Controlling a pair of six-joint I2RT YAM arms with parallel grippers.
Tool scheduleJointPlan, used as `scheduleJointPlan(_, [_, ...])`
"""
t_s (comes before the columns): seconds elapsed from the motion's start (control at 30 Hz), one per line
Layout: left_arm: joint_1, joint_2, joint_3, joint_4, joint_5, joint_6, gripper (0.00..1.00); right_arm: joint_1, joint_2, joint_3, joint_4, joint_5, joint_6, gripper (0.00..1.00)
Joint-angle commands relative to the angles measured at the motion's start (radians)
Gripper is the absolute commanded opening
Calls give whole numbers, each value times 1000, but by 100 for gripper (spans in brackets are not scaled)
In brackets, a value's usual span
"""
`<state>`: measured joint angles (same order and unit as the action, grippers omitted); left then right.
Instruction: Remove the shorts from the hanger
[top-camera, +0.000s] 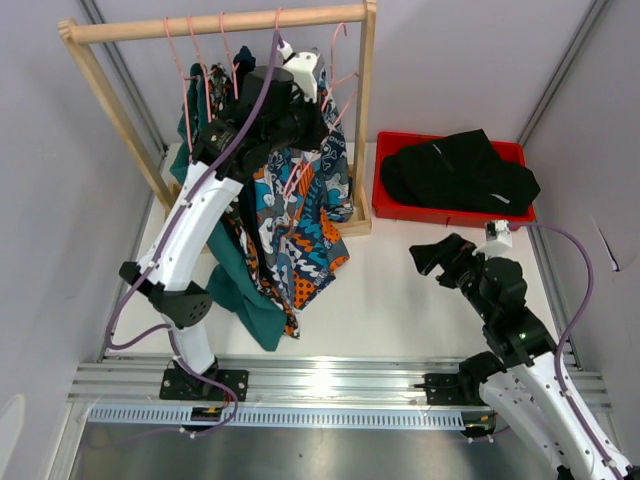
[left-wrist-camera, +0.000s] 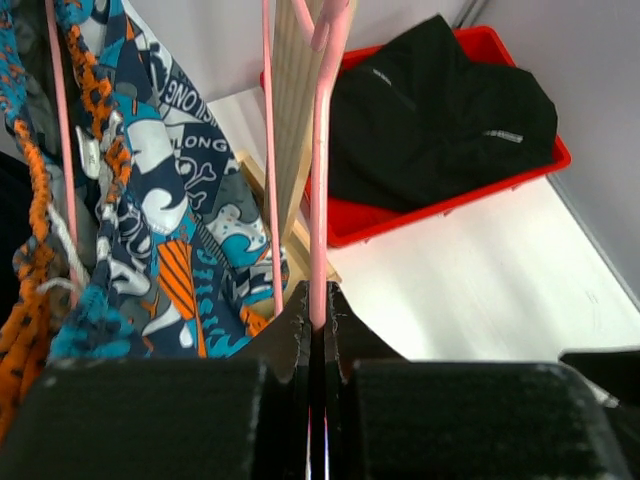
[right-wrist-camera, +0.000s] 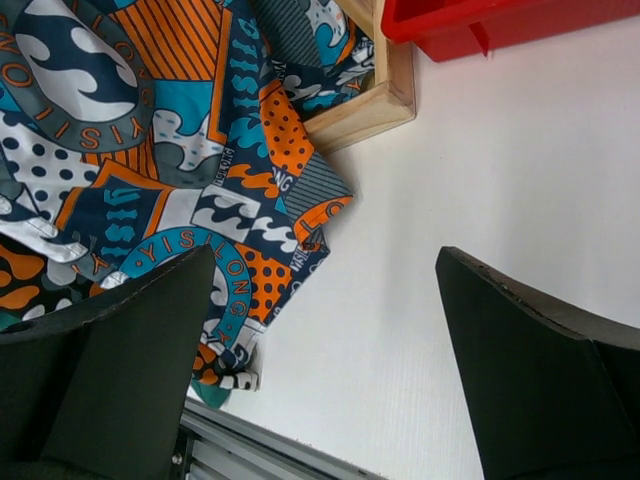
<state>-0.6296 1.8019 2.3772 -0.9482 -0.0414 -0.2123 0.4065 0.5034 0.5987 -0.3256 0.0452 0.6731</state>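
The blue-orange-white patterned shorts (top-camera: 300, 220) hang from pink hangers (top-camera: 345, 95) on the wooden rack (top-camera: 220, 22); they also show in the left wrist view (left-wrist-camera: 150, 200) and the right wrist view (right-wrist-camera: 150, 150). The teal-green shorts (top-camera: 245, 295) hang lower left, partly behind my left arm. The black shorts (top-camera: 460, 170) lie in the red bin (top-camera: 390, 205). My left gripper (left-wrist-camera: 320, 315) is up at the rack (top-camera: 318, 115), shut on a pink hanger wire (left-wrist-camera: 320, 180). My right gripper (top-camera: 440, 255) is open and empty above the table (right-wrist-camera: 325, 300), right of the patterned shorts.
The rack's wooden base (right-wrist-camera: 365, 110) sits next to the red bin (right-wrist-camera: 480, 25). The bin with the black shorts (left-wrist-camera: 440, 110) lies right of the rack. A metal rail (top-camera: 320, 385) runs along the near table edge. Grey walls close in both sides.
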Motion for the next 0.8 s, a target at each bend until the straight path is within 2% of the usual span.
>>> scheduleJointPlan(0.0, [10,0,72,143,-52,-48,0,6,-66,-16,-52,15,17,99])
scheduleJointPlan(0.3, [33,68,149,235,-84,-102,0,5,-226,-106,-161,18,60,99])
scheduleJointPlan(0.57, [91,187,189,261,-37,-150,0,5,-302,-99,-245,27,79,100])
scheduleJointPlan(0.63, [106,212,204,258,-14,-171,4,6,-315,-100,-262,28,83,100])
scheduleJointPlan(0.77, [130,251,211,269,26,-185,4,5,-347,-112,-276,15,106,99])
